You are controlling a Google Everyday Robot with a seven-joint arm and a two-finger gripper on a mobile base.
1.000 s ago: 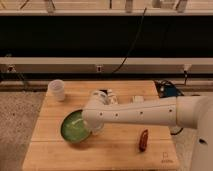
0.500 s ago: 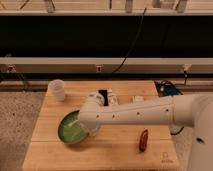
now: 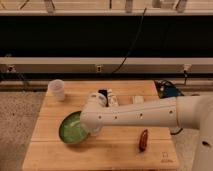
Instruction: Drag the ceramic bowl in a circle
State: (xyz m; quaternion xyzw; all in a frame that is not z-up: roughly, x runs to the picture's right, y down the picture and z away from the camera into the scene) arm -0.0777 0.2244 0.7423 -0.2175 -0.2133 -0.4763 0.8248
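Note:
A green ceramic bowl [image 3: 71, 129] is tilted over the wooden table [image 3: 115, 152], at its left middle. My white arm reaches in from the right across the table, and its bulky end covers the bowl's right rim. My gripper [image 3: 89, 125] is at that rim, hidden under the wrist, so its contact with the bowl does not show.
A white cup [image 3: 57, 89] stands at the table's back left corner. Small white and dark objects [image 3: 106, 96] lie at the back middle, and a small white block [image 3: 137, 99] to their right. A reddish-brown object [image 3: 144, 139] lies front right. Cables [image 3: 167, 90] hang off the right edge.
The bowl and the arm's end have moved a little to the left and toward the front of the table. The other objects have not moved.

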